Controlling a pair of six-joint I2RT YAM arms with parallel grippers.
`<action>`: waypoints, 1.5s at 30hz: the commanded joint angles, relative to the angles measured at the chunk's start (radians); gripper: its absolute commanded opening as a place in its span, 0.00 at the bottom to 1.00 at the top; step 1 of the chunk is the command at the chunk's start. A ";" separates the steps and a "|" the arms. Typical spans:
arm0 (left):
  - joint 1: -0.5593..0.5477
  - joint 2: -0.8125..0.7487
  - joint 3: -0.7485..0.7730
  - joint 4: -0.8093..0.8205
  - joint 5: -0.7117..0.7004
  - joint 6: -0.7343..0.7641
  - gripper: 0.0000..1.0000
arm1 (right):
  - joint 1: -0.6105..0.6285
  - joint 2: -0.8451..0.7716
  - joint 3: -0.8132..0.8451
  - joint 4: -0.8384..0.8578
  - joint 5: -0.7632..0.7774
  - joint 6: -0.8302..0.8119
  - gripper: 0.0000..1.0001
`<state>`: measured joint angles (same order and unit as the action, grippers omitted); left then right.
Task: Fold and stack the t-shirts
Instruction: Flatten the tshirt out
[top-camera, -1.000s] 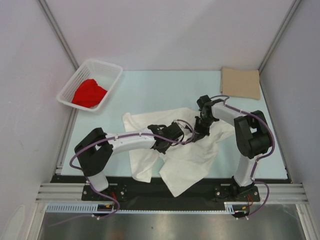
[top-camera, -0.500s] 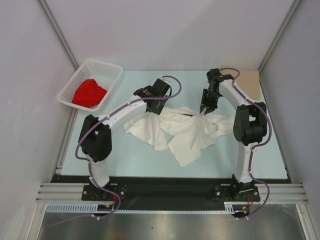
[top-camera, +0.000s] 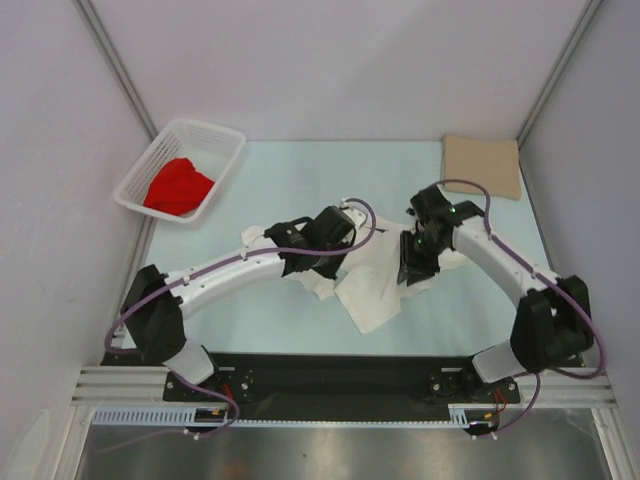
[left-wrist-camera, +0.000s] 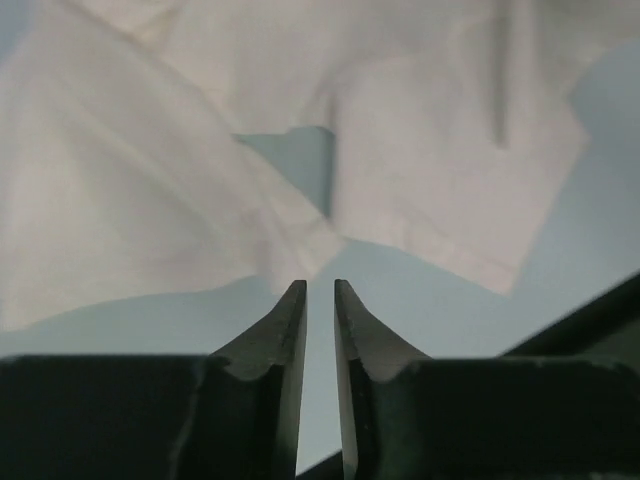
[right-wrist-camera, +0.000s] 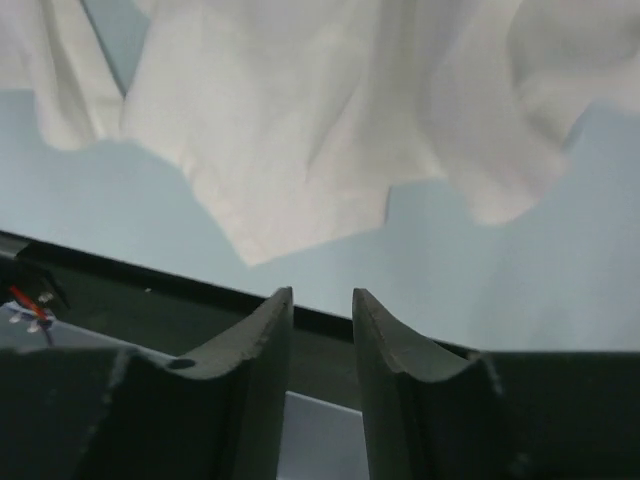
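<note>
At mid-table we find the white t-shirt (top-camera: 372, 295) lying in a rumpled bunch, between the two arms and a little to the right of centre. A second ago it was sprawled wider, with one tail drooping over the near edge. Half a second ago both arms were reaching toward the far side with the cloth trailing under them. Now the arms are back over the middle and the shirt is wholly on the table (top-camera: 300, 170), gathered smaller than before.

The left gripper (left-wrist-camera: 320, 286) shows a narrow slit between its fingers, with bare table through it and no cloth inside. It hangs just above the near edge of a fold. The right gripper (right-wrist-camera: 322, 292) stands a little wider apart and is likewise empty, with a pointed corner of the shirt lying just beyond its tips. So we judge both have let go (the drag looks finished, not the fold).

For the task this means little gain as yet. The white shirt is creased and doubled on itself, so it probably needs fresh grips at two corners to be spread flat. The tan t-shirt (top-camera: 482, 166) sits folded at the far right corner. The red t-shirt (top-camera: 178, 187) waits in the basket (top-camera: 222, 133) at the far left.
</note>
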<state>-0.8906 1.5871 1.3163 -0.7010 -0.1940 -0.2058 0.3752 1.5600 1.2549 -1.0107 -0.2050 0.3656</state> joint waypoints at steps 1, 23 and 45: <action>-0.021 0.036 -0.068 0.087 0.144 -0.145 0.19 | -0.001 -0.148 -0.208 0.076 -0.111 0.071 0.32; -0.048 0.223 -0.167 0.202 0.076 -0.153 0.39 | 0.057 -0.247 -0.391 0.149 -0.227 0.131 0.32; -0.019 0.219 -0.224 0.212 -0.004 -0.109 0.42 | 0.309 0.053 -0.339 0.316 -0.189 0.249 0.44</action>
<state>-0.9291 1.8309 1.1500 -0.5137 -0.1658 -0.3279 0.6331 1.5658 0.8627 -0.6979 -0.4614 0.5735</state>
